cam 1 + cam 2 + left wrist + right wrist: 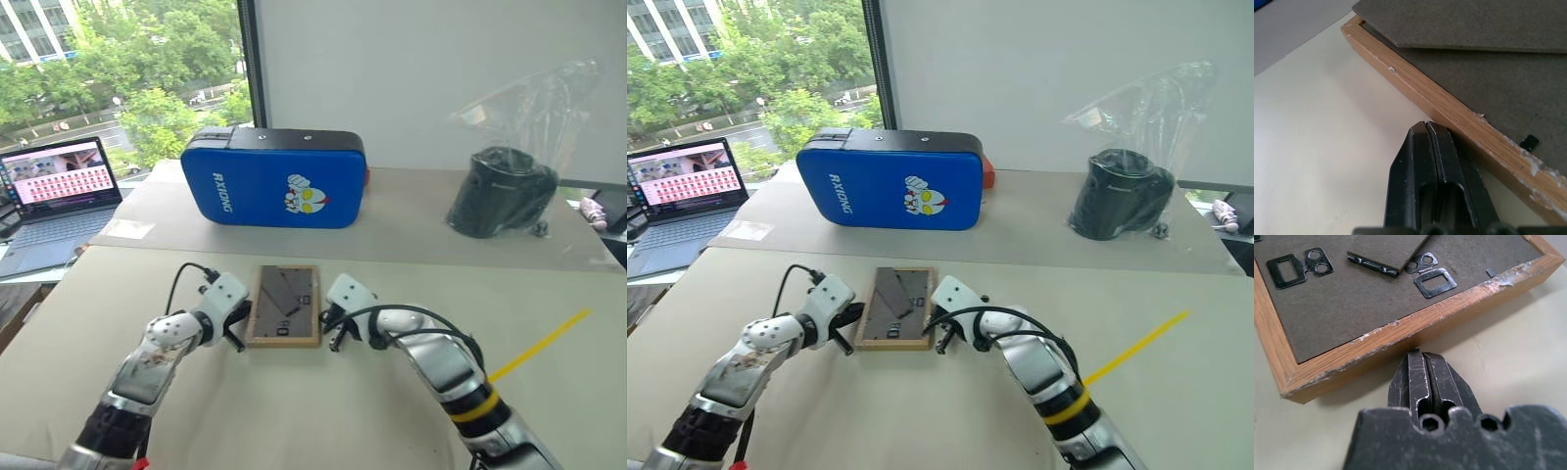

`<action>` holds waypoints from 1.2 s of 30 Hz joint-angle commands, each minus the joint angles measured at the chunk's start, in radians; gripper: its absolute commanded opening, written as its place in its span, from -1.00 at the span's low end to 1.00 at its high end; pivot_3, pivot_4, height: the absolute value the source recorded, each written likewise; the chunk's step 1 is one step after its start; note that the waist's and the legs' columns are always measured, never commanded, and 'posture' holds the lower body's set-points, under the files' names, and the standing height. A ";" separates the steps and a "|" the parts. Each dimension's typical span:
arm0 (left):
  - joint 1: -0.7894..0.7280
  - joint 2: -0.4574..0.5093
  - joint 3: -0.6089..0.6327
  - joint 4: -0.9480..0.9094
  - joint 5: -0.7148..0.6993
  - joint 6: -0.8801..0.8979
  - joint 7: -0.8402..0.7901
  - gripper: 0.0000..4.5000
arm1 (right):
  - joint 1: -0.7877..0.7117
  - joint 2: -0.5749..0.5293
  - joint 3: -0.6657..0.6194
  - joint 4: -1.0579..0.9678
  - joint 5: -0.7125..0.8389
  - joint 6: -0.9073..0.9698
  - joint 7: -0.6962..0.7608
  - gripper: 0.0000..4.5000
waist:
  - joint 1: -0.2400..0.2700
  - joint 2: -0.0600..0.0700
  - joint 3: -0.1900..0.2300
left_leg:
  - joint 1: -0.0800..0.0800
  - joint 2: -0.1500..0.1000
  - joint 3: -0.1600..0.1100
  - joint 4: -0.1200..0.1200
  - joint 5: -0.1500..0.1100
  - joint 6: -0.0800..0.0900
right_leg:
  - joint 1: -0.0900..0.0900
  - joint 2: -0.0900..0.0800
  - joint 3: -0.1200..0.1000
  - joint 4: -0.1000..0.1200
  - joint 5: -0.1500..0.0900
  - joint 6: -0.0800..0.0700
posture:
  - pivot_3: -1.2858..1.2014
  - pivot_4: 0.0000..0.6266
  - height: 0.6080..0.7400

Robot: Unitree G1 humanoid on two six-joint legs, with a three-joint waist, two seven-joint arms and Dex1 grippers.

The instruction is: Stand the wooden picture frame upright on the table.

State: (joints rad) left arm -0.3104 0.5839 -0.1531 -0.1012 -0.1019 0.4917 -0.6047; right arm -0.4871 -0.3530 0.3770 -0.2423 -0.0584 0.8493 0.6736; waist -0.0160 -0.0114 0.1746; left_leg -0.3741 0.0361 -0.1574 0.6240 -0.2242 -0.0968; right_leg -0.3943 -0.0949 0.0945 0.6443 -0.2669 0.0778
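1. Left arm: silver-grey metal forearm, white wrist housing, black cable looping over it.
2. Right arm: same grey shell, yellow band, black cable.
3. Left tool and right tool: scuffed black fingers; screw holes at the right one's base.

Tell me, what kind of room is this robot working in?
Probably an office or lab on an upper floor: a big table by a window that looks down on trees and a street, and an open laptop to one side.
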 commanded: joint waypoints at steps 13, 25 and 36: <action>0.037 -0.033 -0.024 -0.053 0.025 -0.019 -0.070 -0.98 | 0.064 -0.076 -0.042 -0.142 0.060 0.184 -0.047 -1.00 | -0.002 0.000 0.000 | 0.000 0.000 -0.002 0.000 0.000 0.000 | 0.003 -0.001 -0.003 -0.003 -0.001 0.002 | 0.03 -0.52 1.00; 0.083 0.248 0.054 0.244 0.326 -1.019 0.023 -0.28 | 0.089 -0.162 -0.086 -0.110 0.108 0.132 -0.044 -1.00 | -0.021 -0.003 0.001 | 0.000 0.000 -0.002 -0.001 0.000 0.001 | 0.002 -0.001 -0.003 -0.004 -0.005 0.007 | 0.03 -0.52 1.00; -0.249 0.278 -0.213 0.817 1.103 -1.732 0.714 0.95 | 0.097 -0.150 -0.081 -0.179 0.156 0.193 -0.060 -1.00 | -0.017 -0.005 0.001 | -0.002 0.000 -0.003 -0.001 0.000 0.001 | 0.000 -0.001 -0.003 -0.004 -0.001 0.002 | 0.03 -0.52 1.00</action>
State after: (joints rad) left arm -0.5467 0.8593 -0.2945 0.6466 0.8563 -1.2193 0.0146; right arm -0.4036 -0.5004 0.2875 -0.4031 0.0841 1.0100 0.6137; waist -0.0327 -0.0160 0.1758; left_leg -0.3762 0.0356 -0.1600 0.6232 -0.2247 -0.0960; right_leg -0.3936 -0.0959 0.0912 0.6404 -0.2681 0.0808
